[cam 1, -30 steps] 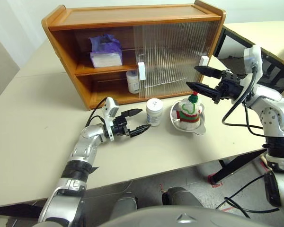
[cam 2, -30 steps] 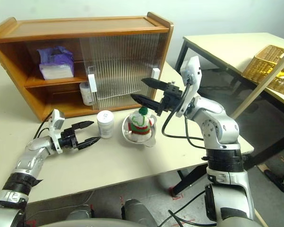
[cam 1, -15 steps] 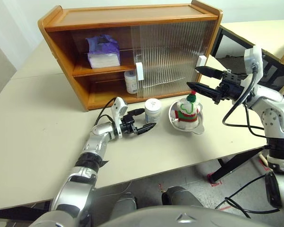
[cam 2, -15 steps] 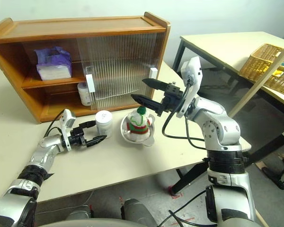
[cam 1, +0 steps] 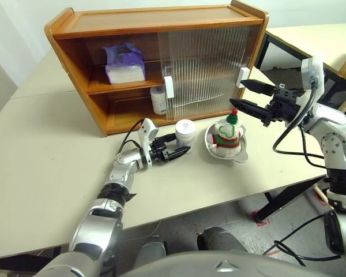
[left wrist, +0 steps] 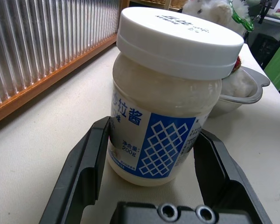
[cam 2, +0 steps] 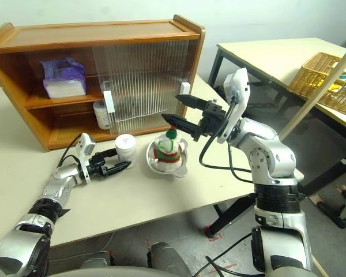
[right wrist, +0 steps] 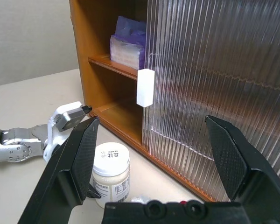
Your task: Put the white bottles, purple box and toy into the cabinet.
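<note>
Left gripper (cam 1: pixel 179 145), apart from the white bottle (cam 1: pixel 185 134) on the table a second ago, now straddles it in front of the cabinet (cam 1: pixel 155 63), fingers narrowing but not visibly clamped, so a grasp looks imminent; right gripper (cam 1: pixel 246 96) hangs wide open above the toy (cam 1: pixel 227 134).

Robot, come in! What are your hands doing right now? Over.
Left gripper around white bottle, not clamped. Right gripper open above toy. Nothing blocking.

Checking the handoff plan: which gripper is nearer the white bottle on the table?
Left. The left gripper has its jaws on either side of the white bottle; the right gripper hovers above the toy.
</note>
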Available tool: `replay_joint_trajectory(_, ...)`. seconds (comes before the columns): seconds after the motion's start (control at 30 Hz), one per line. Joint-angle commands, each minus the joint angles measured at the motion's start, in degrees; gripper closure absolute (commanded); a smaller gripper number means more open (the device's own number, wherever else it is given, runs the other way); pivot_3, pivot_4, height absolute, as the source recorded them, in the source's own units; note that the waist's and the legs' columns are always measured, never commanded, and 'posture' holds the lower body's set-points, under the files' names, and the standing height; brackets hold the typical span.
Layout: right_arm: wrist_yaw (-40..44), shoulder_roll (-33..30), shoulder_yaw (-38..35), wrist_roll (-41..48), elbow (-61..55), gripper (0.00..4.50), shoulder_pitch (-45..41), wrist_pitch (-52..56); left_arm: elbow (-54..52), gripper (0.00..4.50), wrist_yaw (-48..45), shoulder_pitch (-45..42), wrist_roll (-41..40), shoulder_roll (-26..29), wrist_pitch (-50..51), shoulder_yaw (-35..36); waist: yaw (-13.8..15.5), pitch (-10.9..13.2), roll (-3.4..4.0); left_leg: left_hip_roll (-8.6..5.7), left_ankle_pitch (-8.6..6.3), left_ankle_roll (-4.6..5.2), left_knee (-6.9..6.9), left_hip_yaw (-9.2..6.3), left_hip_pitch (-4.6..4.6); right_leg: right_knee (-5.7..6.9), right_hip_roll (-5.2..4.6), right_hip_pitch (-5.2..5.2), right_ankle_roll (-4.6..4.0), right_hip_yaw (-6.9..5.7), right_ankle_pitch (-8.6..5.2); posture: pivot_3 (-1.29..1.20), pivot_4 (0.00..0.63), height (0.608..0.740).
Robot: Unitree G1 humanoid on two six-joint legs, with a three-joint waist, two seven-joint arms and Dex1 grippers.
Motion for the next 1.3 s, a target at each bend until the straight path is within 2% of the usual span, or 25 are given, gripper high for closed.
replay_joint_trajectory(0.03, 0.30, -0.37, 0.05, 0.00, -0.27, 0.00, 0.09, 0.26, -0.10, 1.46, 0.45, -0.15, -0.30, -0.11, -0.31, 1.26, 0.00, 0.00, 0.00, -0.01, 0.00, 0.00, 0.00, 0.01, 0.00, 0.00, 0.00, 0.00, 0.01, -0.01, 0.00, -0.22, 0.000, 0.740)
replay_joint_trajectory(0.2, 0.87, -0.01, 0.57, -0.28, 0.56, 0.00, -0.52, -0.06, -5.45, 1.46, 8.81, 2.07, -2.27, 0.76, -0.67, 6.79, -0.18, 0.01, 0.01, -0.01, 0.00, 0.01, 0.00, 0.16, -0.01, -0.01, 0.03, -0.02, 0.02, -0.07, 0.00, -0.21, 0.000, 0.740)
replay_joint_trajectory(0.57, 1.65, 0.53, 0.89, -0.57, 1.21, 0.00, -0.87, -0.30, -11.96, 1.46, 20.16, 4.41, -3.32, 1.90, 3.97, 12.05, -0.07, 0.02, 0.01, -0.21, 0.02, 0.02, 0.03, 0.32, -0.02, -0.01, -0.01, 0.01, 0.08, -0.04, -0.05, -0.19, 0.000, 0.740)
replay_joint_trajectory(0.9, 1.64, 0.40, 0.67, -0.60, 0.87, 0.00, -0.63, -0.08, -5.24, 1.46, 28.25, -1.25, -1.72, 2.65, 3.80, 14.09, 0.40, 0.01, 0.01, -0.22, 0.04, 0.03, 0.08, 0.30, 0.00, 0.00, -0.03, 0.06, 0.06, -0.03, -0.01, -0.19, 0.000, 0.740)
replay_joint_trajectory(1.07, 1.44, 0.28, 0.48, -0.52, 0.59, 0.00, -0.31, 0.04, 2.48, 1.46, 35.22, -6.24, 0.34, 2.65, 3.48, 14.35, 0.36, 0.02, 0.01, -0.23, 0.07, 0.08, 0.10, 0.30, 0.02, 0.00, -0.04, 0.09, 0.11, -0.03, 0.03, -0.20, 0.000, 0.740)
replay_joint_trajectory(1.3, 1.27, 0.05, 0.31, -0.45, 0.32, 0.00, -0.21, 0.20, 11.34, 1.46, 40.47, -11.24, 2.24, 2.14, 1.43, 14.14, 0.34, 0.03, -0.01, -0.34, 0.12, 0.17, 0.10, 0.29, 0.03, -0.01, -0.04, 0.10, 0.19, -0.01, 0.07, -0.21, 0.000, 0.740)
